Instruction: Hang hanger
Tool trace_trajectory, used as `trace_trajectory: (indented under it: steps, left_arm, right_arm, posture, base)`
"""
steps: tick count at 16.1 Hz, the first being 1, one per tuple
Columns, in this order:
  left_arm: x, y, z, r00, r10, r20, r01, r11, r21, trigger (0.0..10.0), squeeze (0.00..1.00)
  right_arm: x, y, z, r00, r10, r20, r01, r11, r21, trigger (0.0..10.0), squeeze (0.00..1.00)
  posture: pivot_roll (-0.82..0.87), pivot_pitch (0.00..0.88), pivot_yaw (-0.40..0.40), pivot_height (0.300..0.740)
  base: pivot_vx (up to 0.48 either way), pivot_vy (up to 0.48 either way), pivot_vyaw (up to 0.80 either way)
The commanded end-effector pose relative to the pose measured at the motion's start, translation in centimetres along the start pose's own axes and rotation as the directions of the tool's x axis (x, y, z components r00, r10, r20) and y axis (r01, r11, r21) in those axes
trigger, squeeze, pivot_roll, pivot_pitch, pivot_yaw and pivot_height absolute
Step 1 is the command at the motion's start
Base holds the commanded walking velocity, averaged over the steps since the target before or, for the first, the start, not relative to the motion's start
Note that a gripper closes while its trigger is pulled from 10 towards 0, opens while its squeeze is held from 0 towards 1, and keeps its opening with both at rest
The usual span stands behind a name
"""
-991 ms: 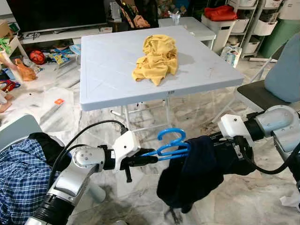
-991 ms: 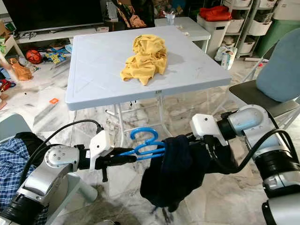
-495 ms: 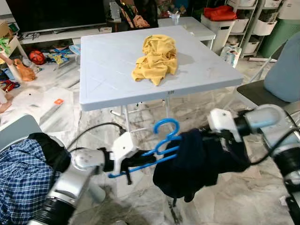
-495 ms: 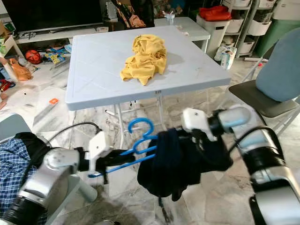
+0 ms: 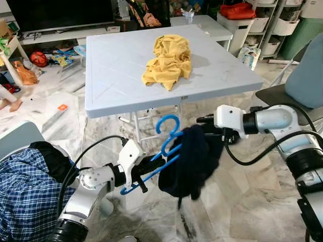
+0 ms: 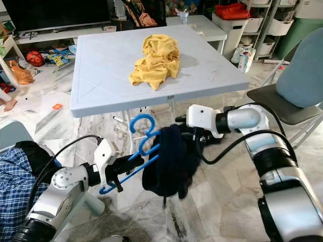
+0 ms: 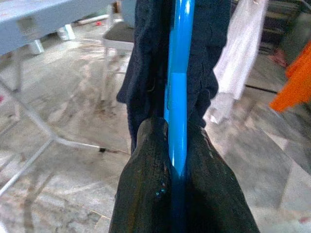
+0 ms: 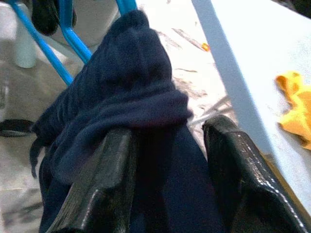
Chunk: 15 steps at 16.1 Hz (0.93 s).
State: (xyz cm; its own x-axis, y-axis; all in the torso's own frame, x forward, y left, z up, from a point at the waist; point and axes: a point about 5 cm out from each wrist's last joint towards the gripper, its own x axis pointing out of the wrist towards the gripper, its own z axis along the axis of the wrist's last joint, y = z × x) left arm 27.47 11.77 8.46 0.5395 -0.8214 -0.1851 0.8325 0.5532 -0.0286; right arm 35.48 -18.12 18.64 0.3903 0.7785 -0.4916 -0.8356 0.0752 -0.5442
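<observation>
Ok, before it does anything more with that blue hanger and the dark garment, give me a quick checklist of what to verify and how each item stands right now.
1. Left hand shut on the blue hanger: ok, the bar is pinched between its fingers.
2. Dark garment on the hanger: ok, though bunched on one end, not spread.
3. Right hand around the garment: ok, fabric lies between its fingers; whether it grips firmly, cannot tell.
4. Hanger hook free: ok, it stands clear above the garment.
5. Hanger level: not ok, it tilts.
6. Rail or rod to hang on: cannot tell, none seen ahead, just the white table with a yellow cloth.
</observation>
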Motion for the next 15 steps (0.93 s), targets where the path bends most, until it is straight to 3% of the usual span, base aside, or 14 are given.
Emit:
trace_trajectory:
  steps: [1,2,6,8,11,13,15]
  left_arm:
    - [-0.6,1.1,0.6,0.995,0.087,0.047,-0.086,0.996,-0.021,0.0,0.00]
    - [-0.6,1.3,0.5,0.993,0.106,0.048,-0.105,0.994,-0.029,0.0,0.00]
    - [-0.6,1.7,0.8,0.989,0.134,0.070,-0.131,0.990,-0.041,0.0,0.00]
    - [-0.5,2.0,1.1,0.986,0.147,0.080,-0.144,0.989,-0.044,0.0,0.00]
    - [-0.4,2.1,1.3,0.985,0.147,0.088,-0.144,0.989,-0.041,0.0,0.00]
    - [-0.3,2.1,1.4,0.986,0.143,0.090,-0.141,0.989,-0.035,0.0,0.00]
    - [-0.2,2.2,1.6,0.985,0.142,0.096,-0.140,0.990,-0.029,0.0,0.00]
  right_arm:
    - [-0.4,-1.0,0.1,0.997,-0.066,-0.037,0.065,0.997,-0.031,10.0,1.00]
    - [-0.4,-1.6,0.1,0.991,-0.123,-0.049,0.122,0.992,-0.032,10.0,1.00]
    - [-0.6,-2.0,-0.4,0.978,-0.181,-0.099,0.180,0.983,-0.019,10.0,1.00]
    - [-0.4,-1.7,-1.1,0.977,-0.188,-0.103,0.196,0.979,0.065,10.0,1.00]
    - [1.1,0.6,-2.0,0.992,-0.109,-0.058,0.119,0.969,0.217,10.0,1.00]
    - [2.2,1.5,-2.1,0.991,-0.128,-0.022,0.129,0.938,0.322,10.0,1.00]
    - [3.6,2.6,-2.1,0.987,-0.158,0.020,0.132,0.882,0.452,10.0,1.00]
  posture:
    - [-0.10,0.000,-0.003,0.740]
    - [-0.10,0.000,-0.001,0.740]
    - [-0.10,0.000,0.000,0.740]
    - [-0.10,0.000,0.000,0.740]
    - [-0.09,0.000,-0.003,0.740]
    - [-0.09,0.000,0.002,0.740]
    - [-0.09,0.000,0.005,0.740]
  base:
    - [0.000,0.000,0.00]
    - [0.000,0.000,0.00]
    - [0.000,0.000,0.00]
    - [0.000,0.000,0.00]
    - [0.000,0.000,0.00]
    - [0.000,0.000,0.00]
    - [0.000,0.000,0.00]
